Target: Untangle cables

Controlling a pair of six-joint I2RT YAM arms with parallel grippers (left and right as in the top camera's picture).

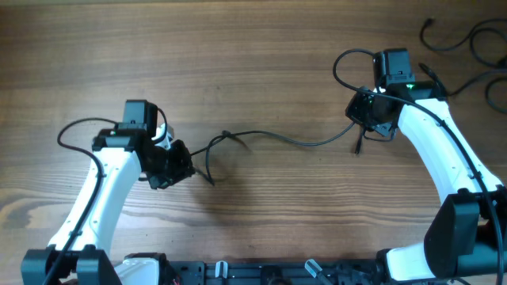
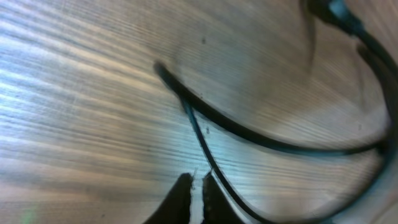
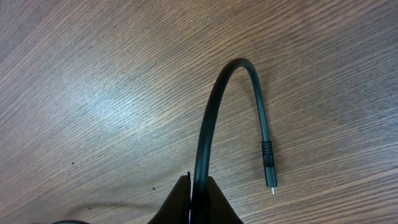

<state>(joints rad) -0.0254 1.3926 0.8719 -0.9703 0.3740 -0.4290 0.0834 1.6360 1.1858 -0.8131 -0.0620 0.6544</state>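
A thin black cable stretches across the table between the two arms, with a small tangle near its left end. My right gripper is shut on this cable near its right end. In the right wrist view the cable rises from the jaws, arcs over and ends in a metal-tipped plug that hangs free. My left gripper is right of its arm, beside the cable's left loop. In the left wrist view its jaws are nearly closed with nothing between them. A thin strand runs along the outside of the right finger.
More loose black cables lie at the table's far right corner, behind the right arm. The left arm reaches in from the front left. The front table edge carries a black rail.
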